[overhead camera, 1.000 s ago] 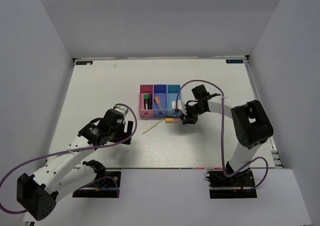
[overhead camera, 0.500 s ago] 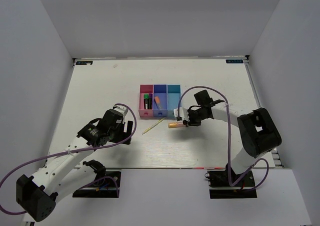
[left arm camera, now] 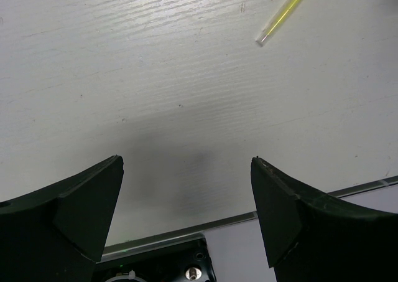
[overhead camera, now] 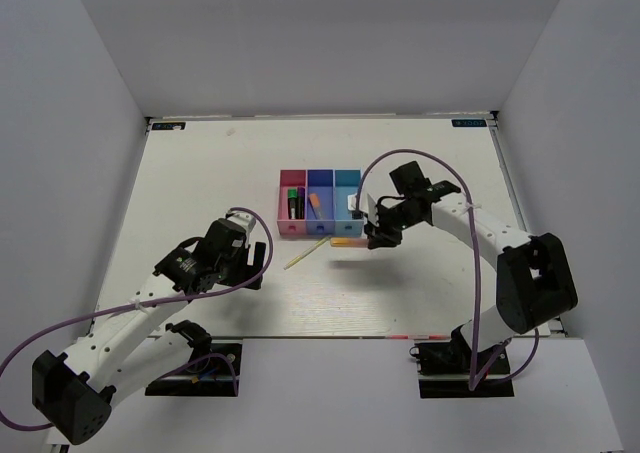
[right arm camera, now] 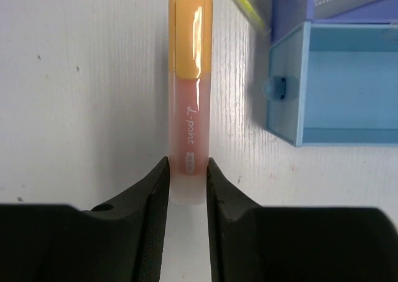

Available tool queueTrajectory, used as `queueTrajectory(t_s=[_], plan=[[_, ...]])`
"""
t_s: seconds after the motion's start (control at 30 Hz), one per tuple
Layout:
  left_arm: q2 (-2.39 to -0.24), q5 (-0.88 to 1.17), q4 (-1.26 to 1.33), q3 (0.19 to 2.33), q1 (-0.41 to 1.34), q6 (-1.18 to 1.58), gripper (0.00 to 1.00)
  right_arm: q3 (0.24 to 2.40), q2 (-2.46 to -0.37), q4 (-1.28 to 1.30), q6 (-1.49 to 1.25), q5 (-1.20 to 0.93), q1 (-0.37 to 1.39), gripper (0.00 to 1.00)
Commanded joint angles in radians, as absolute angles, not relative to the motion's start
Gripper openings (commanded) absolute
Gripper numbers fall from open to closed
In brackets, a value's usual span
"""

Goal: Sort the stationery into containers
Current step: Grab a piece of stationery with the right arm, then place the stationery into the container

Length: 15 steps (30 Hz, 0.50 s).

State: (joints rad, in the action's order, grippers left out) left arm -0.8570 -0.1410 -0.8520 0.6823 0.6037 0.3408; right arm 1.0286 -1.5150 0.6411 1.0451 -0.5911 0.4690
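Right hand [right arm camera: 186, 170] clamped on translucent orange plastic highlighter [right arm camera: 189, 76], near light blue plastic bin [right arm camera: 302, 83]. Left hand [left arm camera: 186, 164] open above white desk [left arm camera: 124, 76]; 1 thin yellow-green stick [left arm camera: 283, 14] upper right.

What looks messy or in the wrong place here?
The thin yellow-green stick lies slanted on the table near the bins, outside them. The right pincer holds an orange highlighter not yet binned. Nothing looks spilled or broken.

The left gripper [left arm camera: 186, 164] hangs above the white table [left arm camera: 155, 76] with its jaws spread wide. The thin yellow-green stick [left arm camera: 284, 14] lies diagonally at upper right, well apart from both fingers.
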Motion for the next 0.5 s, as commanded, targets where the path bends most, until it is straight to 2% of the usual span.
queueTrajectory(t_s=[0.0, 0.27, 0.47], plan=[[-0.838, -0.138, -0.836, 0.681, 0.598, 0.339, 0.93, 1.083, -1.500, 0.649, 0.916, -0.653, 0.480, 0.00], [-0.851, -0.141, -0.835, 0.680, 0.598, 0.337, 0.93, 1.302, -1.612, 0.454, 0.459, -0.632, 0.515, 0.00], [-0.851, -0.143, -0.836, 0.683, 0.597, 0.339, 0.93, 1.434, -1.733, 0.344, 0.137, -0.442, 0.566, 0.00]])
